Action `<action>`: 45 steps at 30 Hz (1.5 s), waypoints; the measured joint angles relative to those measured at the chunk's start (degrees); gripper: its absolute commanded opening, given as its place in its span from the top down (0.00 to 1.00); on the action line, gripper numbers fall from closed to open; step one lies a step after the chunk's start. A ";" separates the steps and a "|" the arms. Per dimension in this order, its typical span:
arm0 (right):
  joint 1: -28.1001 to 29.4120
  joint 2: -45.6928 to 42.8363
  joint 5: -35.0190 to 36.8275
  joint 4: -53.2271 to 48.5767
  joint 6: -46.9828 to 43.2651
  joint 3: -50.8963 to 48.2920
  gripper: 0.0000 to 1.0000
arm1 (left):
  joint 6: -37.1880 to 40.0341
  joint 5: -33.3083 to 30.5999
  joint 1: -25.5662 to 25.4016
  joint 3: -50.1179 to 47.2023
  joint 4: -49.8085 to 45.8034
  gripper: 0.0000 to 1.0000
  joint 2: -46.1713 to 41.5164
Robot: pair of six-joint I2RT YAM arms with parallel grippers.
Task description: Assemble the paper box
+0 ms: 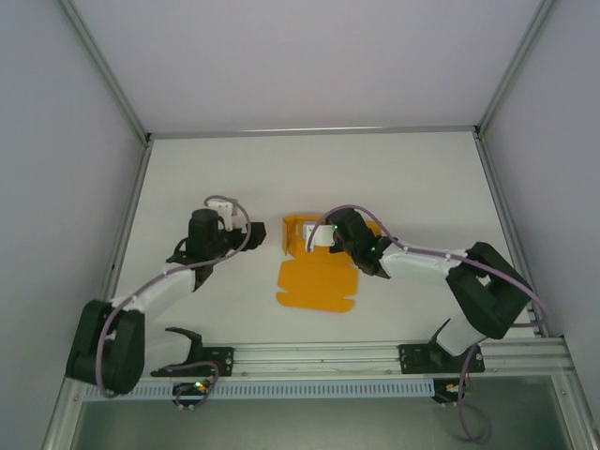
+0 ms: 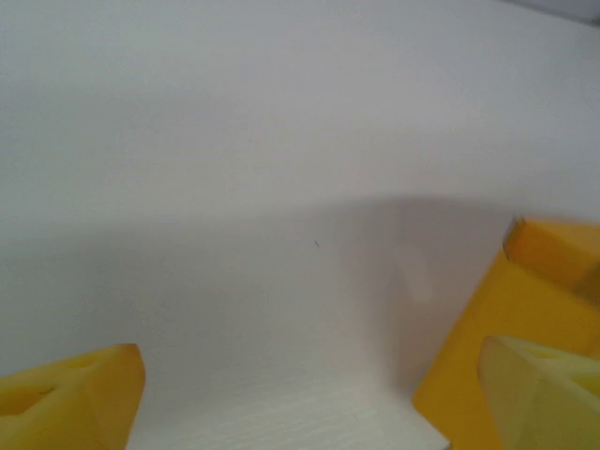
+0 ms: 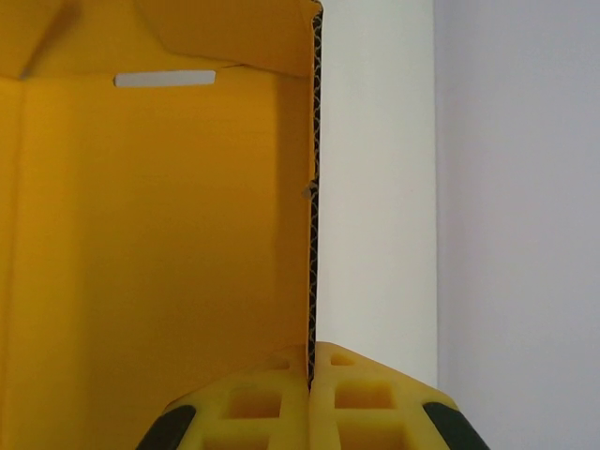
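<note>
- While its jaws stand spread with nothing between them, the left tool hovers low over the counter, just beside the left side of the box. It looks placed to brace or fold a side flap when needed.
- At mid-counter, between the two arms, lies the box. It is orange-yellow corrugated card, with its near half flat on the counter as a die-cut panel with notched corners. Its far half is already folded up into low walls.
- From the right wrist, the card's inner face is plain and smooth. A narrow slot is cut near the far fold, and a flap leans inward above it.
- One upright wall shows its fluted edge to the camera.
- Pressed together on that wall, the right tool pinches the card's edge between its yellow pads, apparently to keep the wall standing during folding.
- Assembly appears partly done, as the flat panel is unfolded and the box is not yet closed.
</note>
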 measured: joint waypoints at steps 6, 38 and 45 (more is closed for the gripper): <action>-0.70 4.85 0.22 10.84 -2.78 -0.98 1.00 | 3.91 11.61 -0.22 3.26 5.57 0.22 13.90; 2.29 3.78 1.90 23.78 -10.51 -5.90 1.00 | 10.27 20.94 -2.73 7.54 10.75 0.27 21.29; 0.66 7.04 1.77 30.95 -15.39 -4.39 1.00 | 6.78 22.93 1.57 7.32 16.00 0.09 20.85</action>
